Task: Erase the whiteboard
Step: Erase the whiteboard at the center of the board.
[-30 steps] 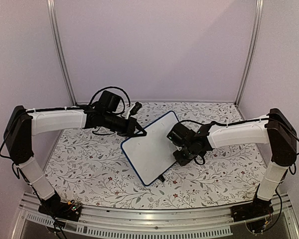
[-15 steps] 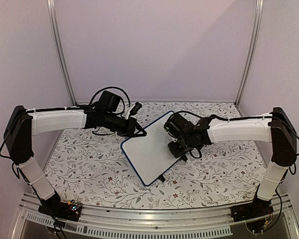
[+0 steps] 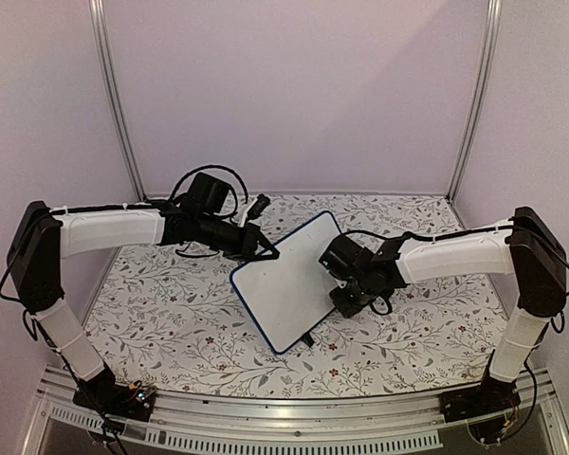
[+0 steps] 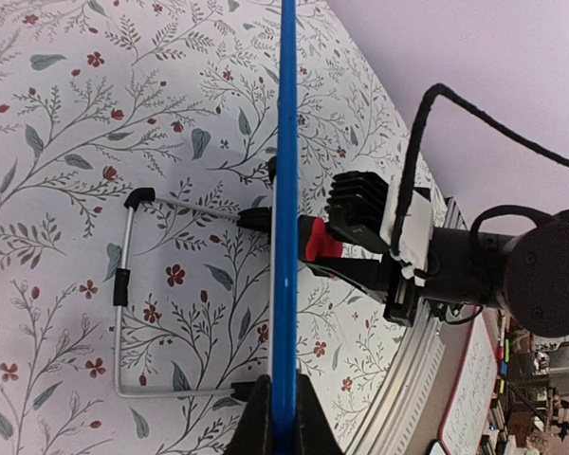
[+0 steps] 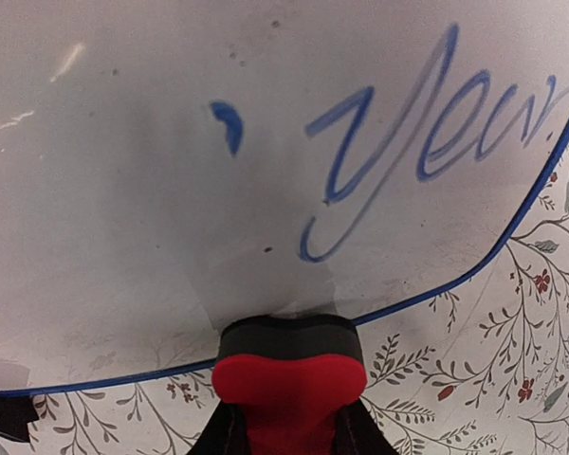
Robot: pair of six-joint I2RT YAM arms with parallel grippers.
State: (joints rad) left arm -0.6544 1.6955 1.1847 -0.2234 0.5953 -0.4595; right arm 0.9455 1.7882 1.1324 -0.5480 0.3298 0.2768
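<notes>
Your right gripper [image 3: 353,284] has slid back down the small white whiteboard with a thin dark-blue frame [image 3: 284,284] since half a second ago, returning near its right edge (the same spot as a second ago). The left arm and the board have not shifted. The board stands tilted mid-table on the floral-patterned tablecloth [image 3: 161,313], between the arms. Your left gripper [image 4: 277,408], reaching in from the far left, pinches the frame's edge. The right forearm stretches leftward, jaws clamped on a red block with a dark pad [image 5: 289,365], set against the board's edge below blue handwriting [image 5: 408,142].
</notes>
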